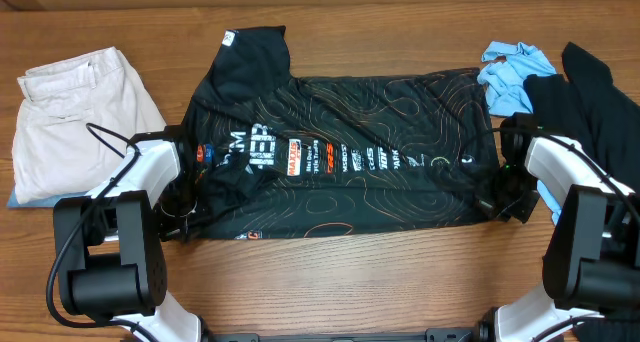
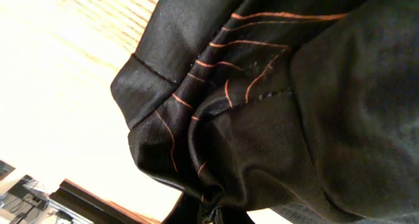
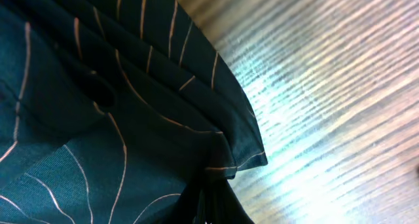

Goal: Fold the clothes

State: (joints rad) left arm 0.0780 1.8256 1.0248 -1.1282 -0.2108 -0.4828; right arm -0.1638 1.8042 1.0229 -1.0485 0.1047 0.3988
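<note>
The jersey (image 1: pixel 350 152) lies spread mid-table. The left gripper (image 1: pixel 188 210) is clamped on its near-left corner, and the right gripper (image 1: pixel 497 197) on its near-right corner. Trousers (image 1: pixel 70 117) lie just left; a blue shirt (image 1: pixel 512 74) and a black garment (image 1: pixel 600 102) crowd its right.

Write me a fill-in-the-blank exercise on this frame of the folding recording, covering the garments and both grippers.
1. The jersey spread flat on the table is mainly ____ in colour.
2. The trousers lying on the left arm's side are ____.
3. The left gripper and the right gripper are each ____ on an end of the jersey.
4. The crumpled shirt on the right arm's side is light ____.

Missing words: black; beige; shut; blue.
</note>
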